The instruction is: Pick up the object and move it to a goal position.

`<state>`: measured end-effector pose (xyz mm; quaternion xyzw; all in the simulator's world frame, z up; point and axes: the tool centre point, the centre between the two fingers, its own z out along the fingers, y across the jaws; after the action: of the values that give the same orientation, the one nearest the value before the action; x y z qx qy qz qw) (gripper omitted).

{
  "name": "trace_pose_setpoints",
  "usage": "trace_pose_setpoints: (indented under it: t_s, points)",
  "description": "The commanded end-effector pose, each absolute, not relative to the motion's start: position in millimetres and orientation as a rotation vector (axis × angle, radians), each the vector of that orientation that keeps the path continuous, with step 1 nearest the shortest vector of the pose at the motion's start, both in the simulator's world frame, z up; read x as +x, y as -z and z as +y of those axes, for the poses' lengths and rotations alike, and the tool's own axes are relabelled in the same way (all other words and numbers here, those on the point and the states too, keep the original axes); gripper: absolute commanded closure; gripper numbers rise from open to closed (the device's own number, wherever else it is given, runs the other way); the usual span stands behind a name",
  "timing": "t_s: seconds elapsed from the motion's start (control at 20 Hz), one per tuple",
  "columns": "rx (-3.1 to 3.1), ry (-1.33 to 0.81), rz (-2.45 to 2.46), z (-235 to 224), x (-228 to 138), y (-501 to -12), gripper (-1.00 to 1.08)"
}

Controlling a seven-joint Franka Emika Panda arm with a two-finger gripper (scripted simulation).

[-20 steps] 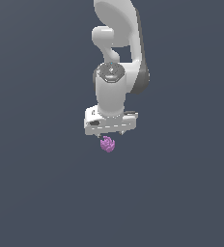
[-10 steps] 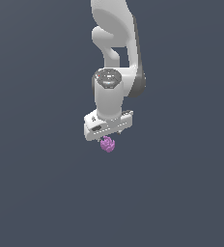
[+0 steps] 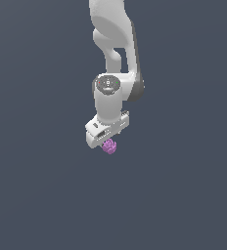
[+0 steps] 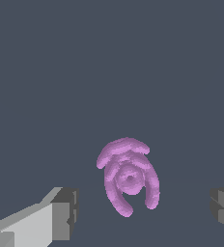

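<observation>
The object is a small purple-magenta knobbly clump point(image 3: 109, 146) lying on the dark grey floor. In the exterior view it sits just under the white hand of my arm, partly covered by it. My gripper point(image 3: 105, 143) hangs right above it, and its fingertips just show below the hand there. In the wrist view the clump point(image 4: 128, 175) lies between my two grey fingertips point(image 4: 64, 212), which stand far apart on either side and do not touch it. My gripper point(image 4: 145, 212) is open and empty.
A flat dark grey floor point(image 3: 42, 195) spreads all round. The white arm point(image 3: 113, 58) rises above the hand towards the top of the exterior view.
The arm has swung slightly and the hand has turned a little over the clump. The clump has not moved.
</observation>
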<state>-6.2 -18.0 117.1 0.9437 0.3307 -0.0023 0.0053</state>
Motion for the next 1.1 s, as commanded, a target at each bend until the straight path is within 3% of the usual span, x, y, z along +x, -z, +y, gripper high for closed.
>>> trace_pose_setpoints:
  t_s: [0.0,1.05]
  points:
    - [2.920,0.006,1.135,-19.1,-7.8,-112.2,-0.92]
    - [2.774,0.000,1.475,-22.2,-13.8,-94.9,-0.92]
